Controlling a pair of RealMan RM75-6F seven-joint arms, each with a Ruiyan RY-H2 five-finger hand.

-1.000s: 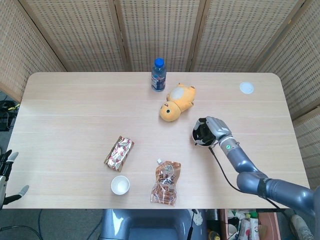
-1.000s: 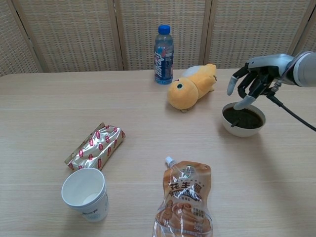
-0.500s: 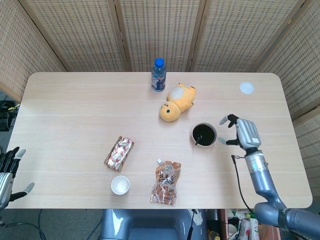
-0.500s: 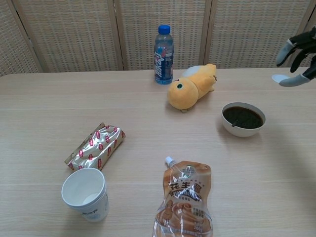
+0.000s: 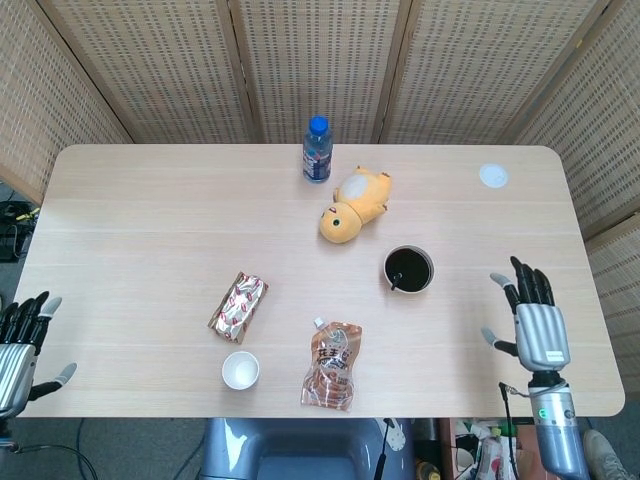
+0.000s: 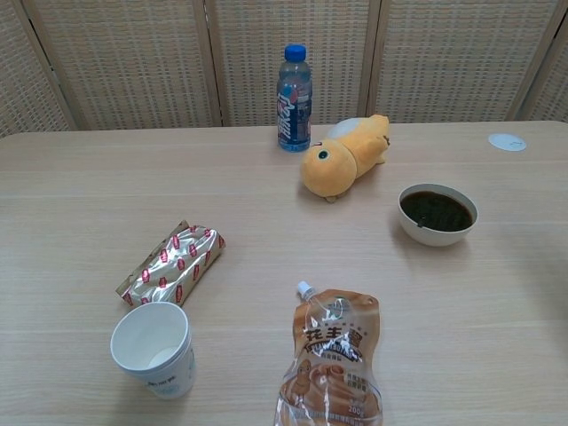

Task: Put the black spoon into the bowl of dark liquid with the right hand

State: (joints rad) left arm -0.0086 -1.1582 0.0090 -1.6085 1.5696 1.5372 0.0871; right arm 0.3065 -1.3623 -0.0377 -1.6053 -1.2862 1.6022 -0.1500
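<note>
A white bowl (image 5: 409,269) (image 6: 437,214) of dark liquid sits right of the table's middle. The black spoon (image 5: 397,279) lies in it, its handle leaning on the near-left rim; in the chest view only a faint dark streak shows. My right hand (image 5: 531,318) hovers at the table's near right edge, well clear of the bowl, fingers spread and holding nothing. Spread and bare as well, my left hand (image 5: 22,338) is down at the near left corner, off the table. Neither hand appears in the chest view.
A yellow plush toy (image 5: 354,203) lies just behind the bowl, a blue-capped bottle (image 5: 317,150) beyond it. A brown pouch (image 5: 333,363), a white paper cup (image 5: 240,370) and a foil snack pack (image 5: 238,305) lie toward the front. A small white disc (image 5: 493,176) is far right.
My right hand left the bowl, where it hung over the rim, and drew back to the near right edge with fingers spread. The spoon stays in the bowl. My left hand shifted slightly.
</note>
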